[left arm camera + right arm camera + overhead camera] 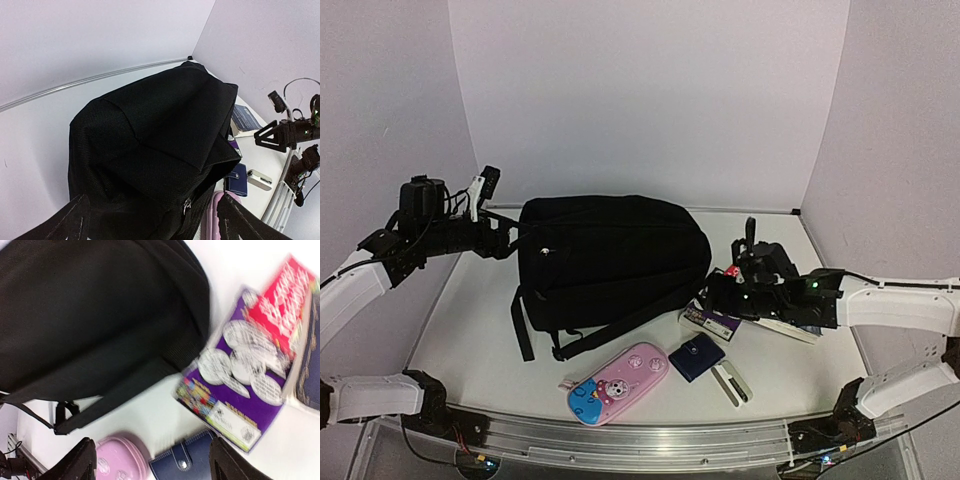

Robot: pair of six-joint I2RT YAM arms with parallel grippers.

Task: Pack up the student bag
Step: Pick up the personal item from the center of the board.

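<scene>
The pencil case point(617, 384) lies just beside the student bag point(605, 260); left pincer point(154, 197) and right pincer point(151, 441) gape empty, so I'd unzip wide first.

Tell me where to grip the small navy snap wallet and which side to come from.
Come from straight above and pinch two opposite edges of the small navy snap wallet. It lies flat on the table, so its sides offer little to hold; the pink cartoon pencil case sits close on its left, the purple booklet just beyond.
</scene>
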